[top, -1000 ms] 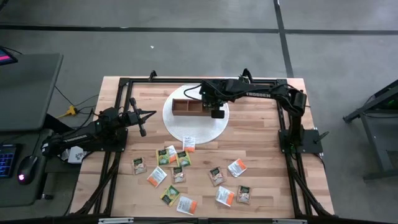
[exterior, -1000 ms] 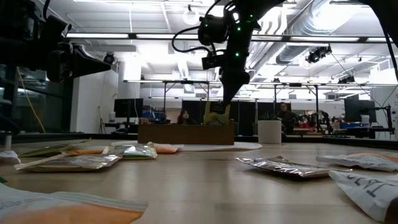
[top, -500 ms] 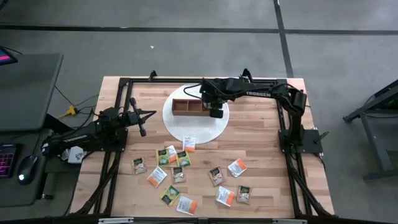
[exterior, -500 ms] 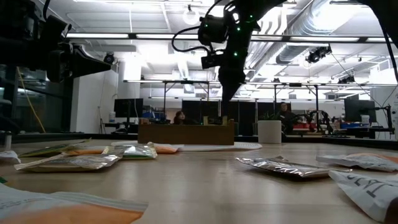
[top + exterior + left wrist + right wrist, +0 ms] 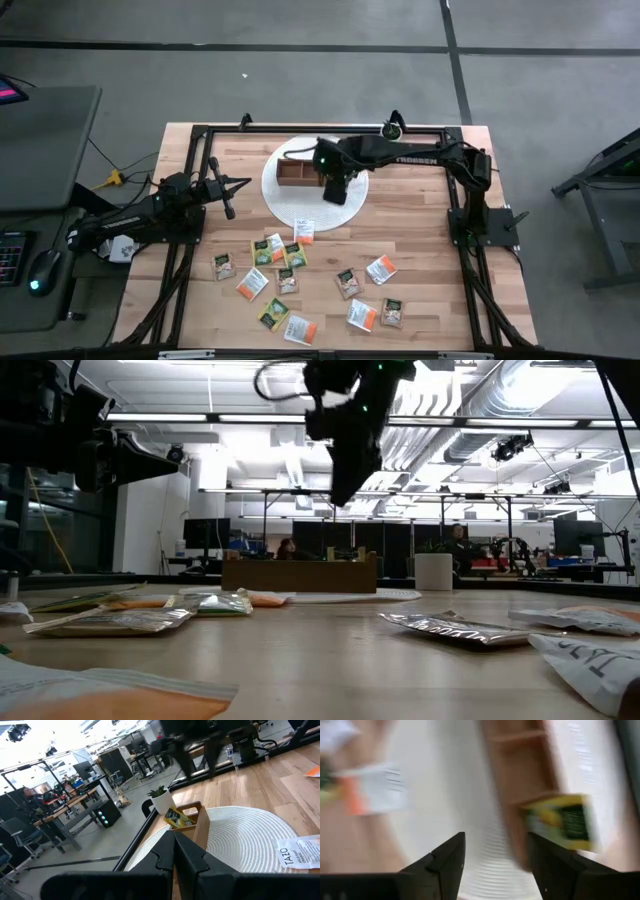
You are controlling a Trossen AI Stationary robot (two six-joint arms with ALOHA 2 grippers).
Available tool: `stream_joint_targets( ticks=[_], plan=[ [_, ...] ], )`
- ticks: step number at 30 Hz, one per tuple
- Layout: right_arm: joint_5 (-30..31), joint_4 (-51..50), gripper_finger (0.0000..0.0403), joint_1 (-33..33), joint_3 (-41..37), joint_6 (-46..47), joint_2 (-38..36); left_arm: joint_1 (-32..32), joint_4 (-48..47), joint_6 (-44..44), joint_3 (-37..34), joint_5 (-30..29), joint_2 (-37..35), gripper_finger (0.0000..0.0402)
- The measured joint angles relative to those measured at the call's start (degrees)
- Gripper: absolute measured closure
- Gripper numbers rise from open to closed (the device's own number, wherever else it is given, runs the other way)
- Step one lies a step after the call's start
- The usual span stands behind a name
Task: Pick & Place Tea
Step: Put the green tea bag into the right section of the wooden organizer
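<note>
- One green-yellow tea sachet (image 5: pixel 180 817) stands on edge inside the end compartment of the wooden box (image 5: pixel 300 172); the right wrist view shows the same sachet (image 5: pixel 565 822), blurred, in that compartment.
- The box sits on a round white woven mat (image 5: pixel 303 205) in the far middle of the wooden table (image 5: pixel 420 240).
- One white-orange sachet (image 5: pixel 304 230) lies at the near edge of the mat; in the left wrist view the word "TAZO" can be read on it (image 5: pixel 300 854).
- The other sachets (image 5: pixel 285 275) lie flat and scattered on the near half of the table, green-yellow, white-orange and tan; their print is too small to read from above.
- The right gripper (image 5: pixel 333 194) hangs above the mat, just beside the box on its near side. Its two fingers (image 5: pixel 447 855) stand apart and nothing is between them.
- The white word "TROSSEN" is printed on the right arm (image 5: pixel 415 153).
- The left gripper (image 5: pixel 228 209) waits at the left side of the table, closed and holding nothing.
</note>
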Motion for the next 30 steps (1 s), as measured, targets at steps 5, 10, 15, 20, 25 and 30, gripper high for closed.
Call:
stream_joint_targets(
  ticks=[5, 10, 15, 20, 25, 30],
  plan=[
    [-11.1, 5.2, 0.0197, 3.8, -0.5, 12.4, 0.0, 0.0, 0.0, 0.0, 0.0, 0.0, 0.0, 0.0401],
    [-15.4, 13.6, 0.0198, 7.8, -3.7, 28.7, 0.0, 0.0, 0.0, 0.0, 0.0, 0.0, 0.0, 0.0401],
    [-15.1, 22.0, 0.0197, 11.5, -9.5, 43.1, 0.5, 0.0, 0.0, 0.0, 0.0, 0.0, 0.0, 0.0401],
    [-12.9, 32.1, 0.0187, 14.1, -16.6, 56.0, 0.5, 0.0, 0.0, 0.0, 0.0, 0.0, 0.0, 0.0401],
    [-11.1, 39.8, 0.0172, 15.9, -20.6, 63.1, 1.0, 0.0, 0.0, 0.0, 0.0, 0.0, 0.0, 0.0401],
    [-12.2, 40.9, 0.0163, 16.8, -18.1, 64.2, 5.6, 0.0, 0.0, 0.0, 0.0, 0.0, 0.0, 0.0401]
  ],
)
